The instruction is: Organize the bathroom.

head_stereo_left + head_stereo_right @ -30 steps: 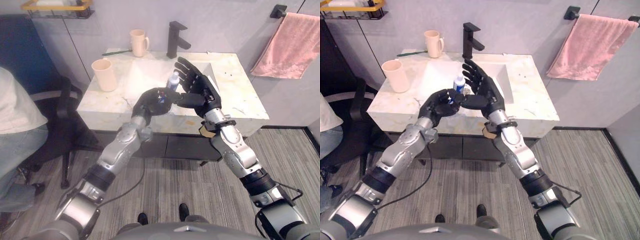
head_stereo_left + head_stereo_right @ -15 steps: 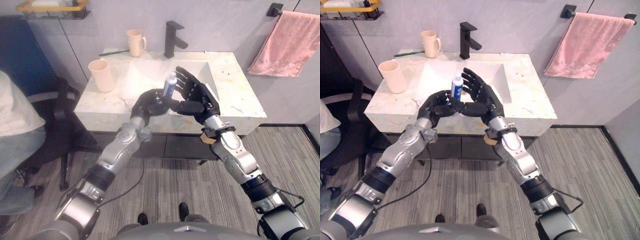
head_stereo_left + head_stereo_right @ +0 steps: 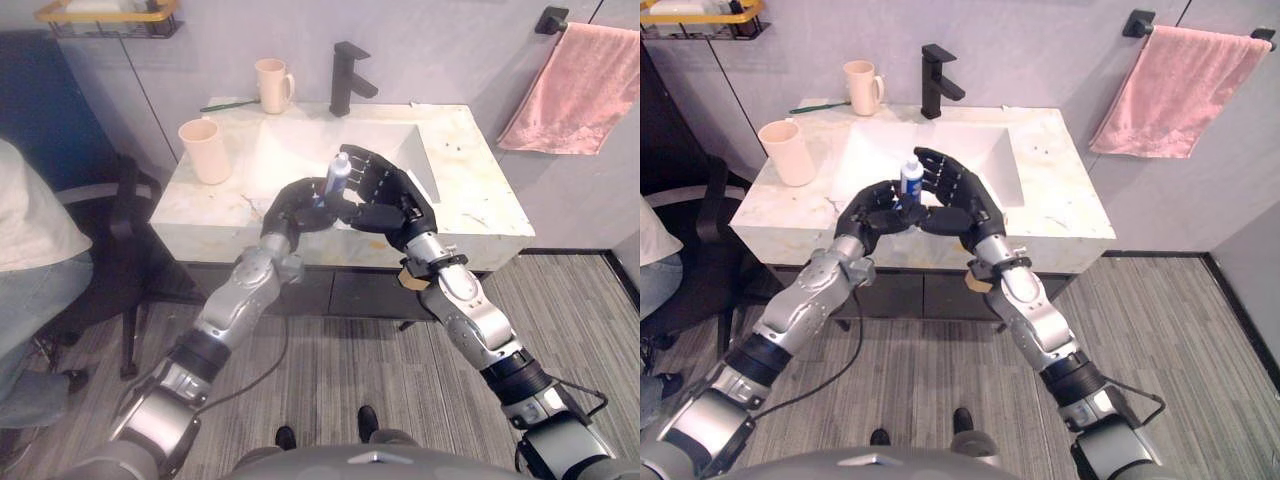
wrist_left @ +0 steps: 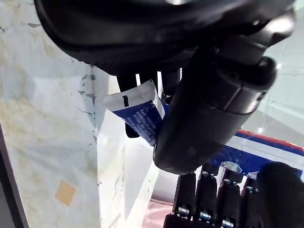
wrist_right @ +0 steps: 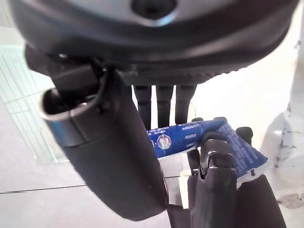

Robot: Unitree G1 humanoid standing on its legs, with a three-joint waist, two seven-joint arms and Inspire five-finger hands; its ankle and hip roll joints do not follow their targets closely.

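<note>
- While both arms meet over the front edge of the desk (image 3: 480, 215), we read this as a hand-to-hand pass of the toothpaste tube (image 3: 338, 176), held upright just in front of the sink basin (image 3: 300, 145).
- Well to the left of the basin, a peach cup (image 3: 206, 150) stands alone on the desk; behind it, by the wall, a second cup (image 3: 273, 84) sits with a toothbrush (image 3: 232, 103) lying just beside it, which we take as the likely home for the tube.
- Our left hand (image 3: 298, 206) is curled round the tube's lower part, pinching it between thumb and fingers; the left wrist view shows the crimped end (image 4: 130, 99) sticking out past the fingers.
- Held cap-up, the tube leaves its upper half free, and we judge that this is why it stands this way.
- Our right hand (image 3: 385, 196) is cupped round that upper half from the basin's side, fingers bent but not yet pressed tight on it.
- Behind the basin stands the black tap (image 3: 349, 77).
- Far right of the basin, a pink towel (image 3: 574, 85) hangs on its wall bar, seemingly tidy already.
</note>
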